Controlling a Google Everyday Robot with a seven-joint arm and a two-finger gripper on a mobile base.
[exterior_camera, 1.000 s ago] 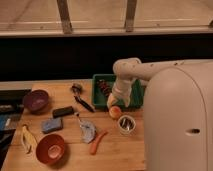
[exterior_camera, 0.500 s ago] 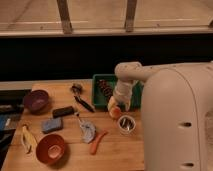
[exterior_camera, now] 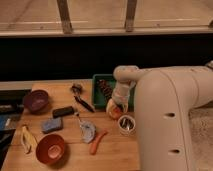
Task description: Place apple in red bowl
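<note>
Dark purple, the other bowl [exterior_camera: 36, 100] sits far to the left of the gripper in the view. The red bowl [exterior_camera: 50, 148] lies left of the gripper and nearer the camera, open side up, seemingly ready to take fruit. A carrot [exterior_camera: 97, 141] lies between that bowl and the gripper. The gripper [exterior_camera: 115, 107] hangs low over the wooden table [exterior_camera: 115, 152], just in front of the green tray [exterior_camera: 96, 85]. Its fingers are spread wide to either side of the apple [exterior_camera: 117, 112], apparently placed for a pinch not yet made. A metal cup [exterior_camera: 126, 124] stands just to the gripper's right. No writing is readable.
</note>
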